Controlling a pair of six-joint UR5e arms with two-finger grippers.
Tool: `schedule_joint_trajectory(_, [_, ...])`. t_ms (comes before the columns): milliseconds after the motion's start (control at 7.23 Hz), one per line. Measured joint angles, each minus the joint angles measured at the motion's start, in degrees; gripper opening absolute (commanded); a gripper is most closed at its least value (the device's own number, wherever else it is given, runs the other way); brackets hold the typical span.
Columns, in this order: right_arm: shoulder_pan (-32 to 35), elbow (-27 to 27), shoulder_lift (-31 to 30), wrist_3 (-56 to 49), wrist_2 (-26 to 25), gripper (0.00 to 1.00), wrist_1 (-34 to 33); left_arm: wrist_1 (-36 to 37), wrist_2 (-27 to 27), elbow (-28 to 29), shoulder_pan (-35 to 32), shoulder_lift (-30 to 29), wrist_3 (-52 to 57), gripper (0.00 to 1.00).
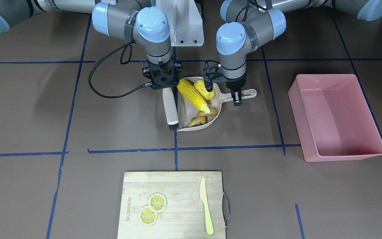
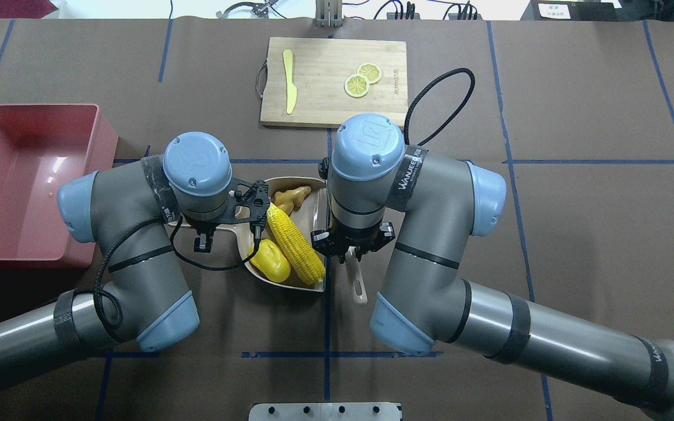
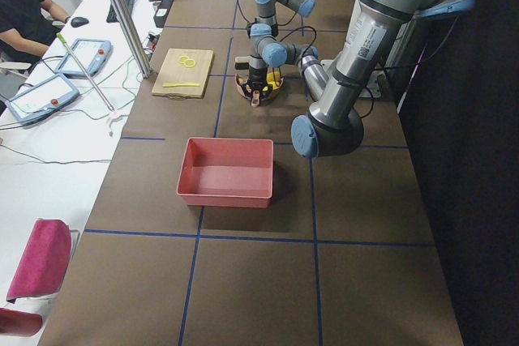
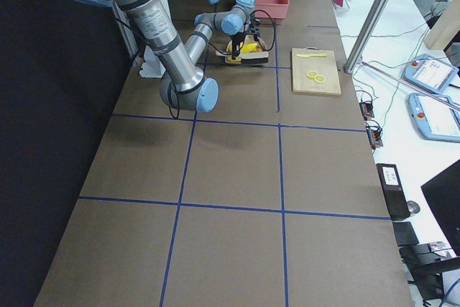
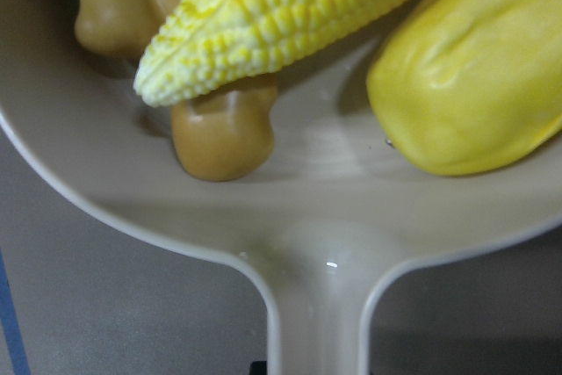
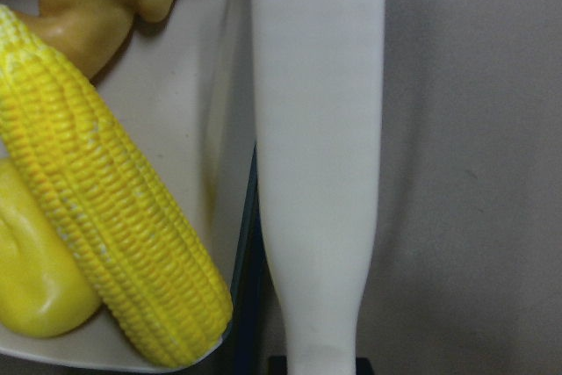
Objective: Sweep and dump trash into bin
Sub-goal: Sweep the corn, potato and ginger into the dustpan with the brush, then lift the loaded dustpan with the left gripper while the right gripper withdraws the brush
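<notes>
The corn cob (image 1: 192, 94), the yellow potato-like lump (image 1: 204, 89) and the ginger root (image 1: 202, 118) lie in the beige dustpan (image 1: 184, 127) at mid-table. My left gripper (image 1: 237, 96) is shut on the dustpan's handle (image 1: 249, 94); the left wrist view shows the pan (image 5: 334, 243) with all three inside. My right gripper (image 1: 167, 87) is shut on a white brush (image 1: 170, 111) that lies along the pan's side, bristles by its open mouth. The pink bin (image 1: 337, 116) stands empty, well apart on my left (image 2: 21, 181).
A wooden cutting board (image 1: 174, 215) with two lemon slices (image 1: 153, 207) and a pale yellow knife (image 1: 206, 205) lies at the table's far side. Blue tape lines cross the brown table. A black cable (image 1: 104, 83) loops beside my right arm.
</notes>
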Motion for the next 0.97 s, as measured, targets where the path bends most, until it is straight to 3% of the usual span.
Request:
schedule_joint_trajectory(415, [4.5, 10.9, -5.8, 0.0, 3.0, 0.00, -4.8, -8.0, -8.2, 2.1, -0.9, 1.0, -2.8, 0.01])
schedule_joint_trajectory(968, [12.3, 20.8, -11.3, -4.3, 3.8, 0.00, -15.2, -8.9, -17.3, 1.9, -4.9, 1.2, -3.6, 0.00])
